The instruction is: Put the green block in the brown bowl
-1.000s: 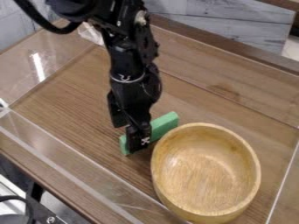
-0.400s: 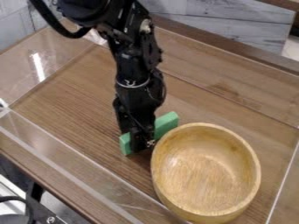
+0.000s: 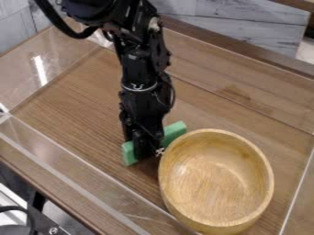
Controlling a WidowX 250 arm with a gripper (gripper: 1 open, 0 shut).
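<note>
The green block [image 3: 175, 129] lies flat on the wooden table, just left of the brown bowl [image 3: 216, 179]. My black gripper [image 3: 146, 145] is down over the block's middle, its fingers astride it and shut on it. Only the block's two ends show, one at the upper right and one at the lower left of the fingers. The block still touches the table. The brown bowl is large, round and empty, with a thick rim, at the lower right.
A clear plastic wall [image 3: 50, 147] runs along the table's left and front edges. A grey stone-patterned wall [image 3: 245, 23] stands behind the table. The wooden table top [image 3: 233, 87] stretches back behind the bowl.
The gripper has sunk lower onto the green block and its fingers have shut on it. The block has shifted slightly to the lower left, and the bowl has stayed in place.
</note>
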